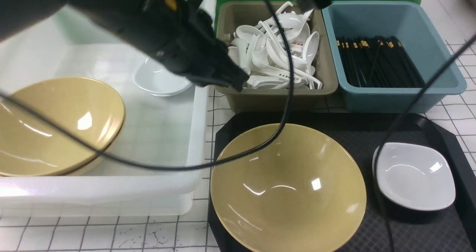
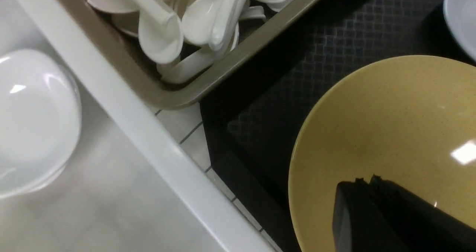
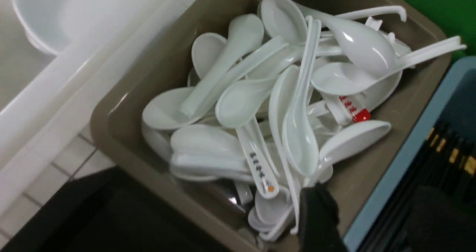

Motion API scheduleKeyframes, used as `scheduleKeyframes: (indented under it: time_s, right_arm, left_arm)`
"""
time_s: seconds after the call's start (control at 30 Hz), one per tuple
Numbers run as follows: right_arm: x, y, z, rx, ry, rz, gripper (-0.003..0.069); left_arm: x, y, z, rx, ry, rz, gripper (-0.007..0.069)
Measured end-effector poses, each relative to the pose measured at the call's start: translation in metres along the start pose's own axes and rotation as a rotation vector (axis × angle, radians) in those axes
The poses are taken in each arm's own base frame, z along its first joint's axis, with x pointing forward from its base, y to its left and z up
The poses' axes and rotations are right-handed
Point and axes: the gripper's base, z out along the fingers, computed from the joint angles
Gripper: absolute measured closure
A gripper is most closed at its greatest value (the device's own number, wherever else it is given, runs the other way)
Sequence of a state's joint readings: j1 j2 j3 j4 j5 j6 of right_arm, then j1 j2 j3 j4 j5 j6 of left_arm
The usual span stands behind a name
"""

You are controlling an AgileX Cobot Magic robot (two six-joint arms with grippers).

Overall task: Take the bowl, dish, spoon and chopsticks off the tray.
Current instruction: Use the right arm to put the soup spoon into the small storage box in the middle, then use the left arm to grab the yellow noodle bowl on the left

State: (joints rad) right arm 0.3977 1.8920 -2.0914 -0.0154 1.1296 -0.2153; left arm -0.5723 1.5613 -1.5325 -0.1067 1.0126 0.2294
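Note:
The yellow bowl point(image 1: 288, 187) sits on the left of the black tray point(image 1: 409, 235), with the white dish point(image 1: 414, 175) to its right. No spoon or chopsticks show on the tray. White spoons point(image 3: 297, 133) are heaped in the olive tub, and I cannot tell the task's spoon among them. Black chopsticks point(image 1: 379, 62) lie in the blue tub. My left gripper point(image 2: 366, 181) is shut and empty, hanging over the bowl point(image 2: 390, 114) near its rim. My right gripper point(image 3: 372, 211) is open over the olive tub's edge next to the blue tub, with nothing between its fingers point(image 3: 316, 211).
The olive tub point(image 1: 275, 95) and blue tub point(image 1: 390, 95) stand just behind the tray. A white bin point(image 1: 197, 133) on the left holds stacked yellow bowls point(image 1: 55, 125) and white dishes point(image 1: 160, 80). Arm cables hang over the bowl and the dish.

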Motion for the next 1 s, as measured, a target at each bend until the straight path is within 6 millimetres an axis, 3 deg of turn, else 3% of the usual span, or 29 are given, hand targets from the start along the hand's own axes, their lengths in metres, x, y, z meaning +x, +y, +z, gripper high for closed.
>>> scheduleKeyframes:
  time_s: [0.03, 0.1, 0.17, 0.2, 0.3, 0.37, 0.4, 0.53, 0.73, 0.87, 1.0]
  right_arm:
    - [0.001, 0.0, -0.005, -0.001, 0.006, -0.004, 0.034]
    - [0.005, 0.001, -0.035, -0.006, 0.029, -0.026, 0.0457]
    - [0.007, 0.001, -0.047, -0.005, 0.022, -0.034, 0.0504]
    - [0.014, 0.002, -0.07, -0.001, 0.007, -0.052, 0.0595]
    - [0.024, 0.005, -0.086, -0.002, 0.008, -0.054, 0.062]
    - [0.044, 0.009, -0.1, -0.006, 0.021, -0.053, 0.0623]
    - [0.046, 0.01, -0.101, -0.007, 0.025, -0.053, 0.0623]
    - [0.101, 0.022, -0.114, -0.007, 0.022, -0.03, 0.0622]
    - [0.16, 0.035, -0.114, -0.001, -0.008, 0.008, 0.0622]
    - [0.178, 0.039, -0.109, -0.005, 0.007, 0.017, 0.0622]
    - [0.181, 0.04, -0.106, -0.006, 0.013, 0.023, 0.0622]
  left_arm:
    - [-0.002, 0.0, 0.004, 0.008, 0.014, 0.004, 0.0624]
    - [-0.016, 0.0, 0.01, 0.046, 0.059, 0.017, 0.0599]
    - [-0.022, 0.0, 0.016, 0.072, 0.088, 0.023, 0.0578]
    - [-0.031, -0.002, 0.031, 0.117, 0.13, 0.049, 0.0525]
    - [-0.036, -0.004, 0.049, 0.149, 0.149, 0.084, 0.0467]
    - [-0.037, -0.012, 0.077, 0.179, 0.198, 0.163, 0.0343]
    - [-0.037, -0.013, 0.079, 0.18, 0.202, 0.168, 0.0343]
    - [-0.028, -0.016, 0.119, 0.119, 0.316, 0.207, 0.0138]
    - [-0.019, -0.002, 0.151, 0.009, 0.382, 0.233, 0.0056]
    - [-0.016, -0.004, 0.169, 0.047, 0.378, 0.266, 0.005]
    - [-0.012, -0.007, 0.185, 0.084, 0.383, 0.274, 0.0052]
